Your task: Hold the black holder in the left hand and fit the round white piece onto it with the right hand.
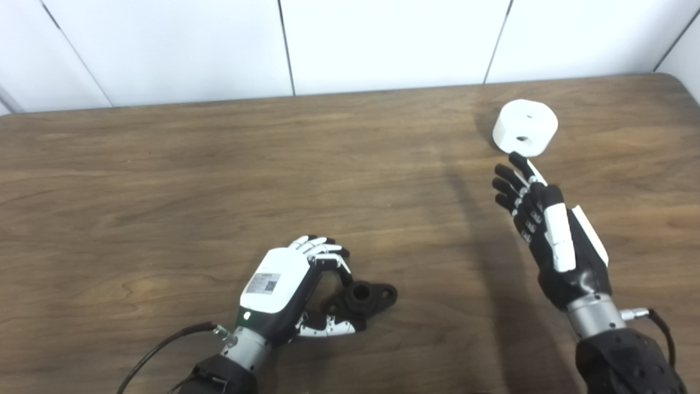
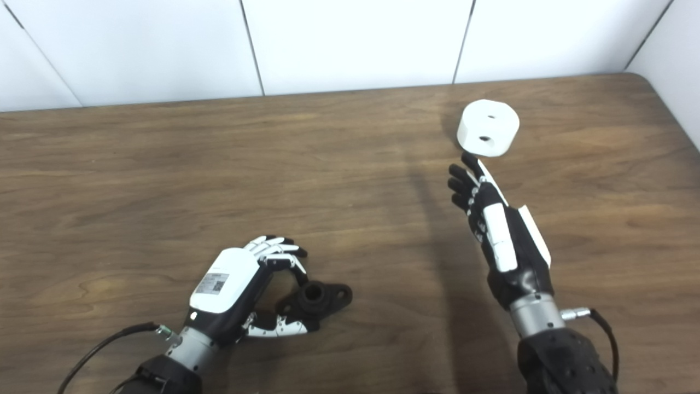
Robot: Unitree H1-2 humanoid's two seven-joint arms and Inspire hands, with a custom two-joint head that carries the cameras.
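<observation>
The black holder (image 1: 365,296) lies on the wooden table (image 1: 164,180) near the front edge, a short tube on a flat base with holes. My left hand (image 1: 295,287) is curled over its left end, with the fingers (image 1: 328,254) on the far side and the thumb (image 1: 331,327) on the near side, both touching it. The round white piece (image 1: 525,127), a thick disc with small holes, sits at the far right of the table. My right hand (image 1: 538,224) is open just in front of it, fingers straight and pointing at it, with the tips a little short of it.
A white panelled wall (image 1: 383,44) runs behind the table's far edge. The table's rounded right corner (image 1: 678,82) is close to the white piece. Cables trail from both wrists at the bottom of the picture.
</observation>
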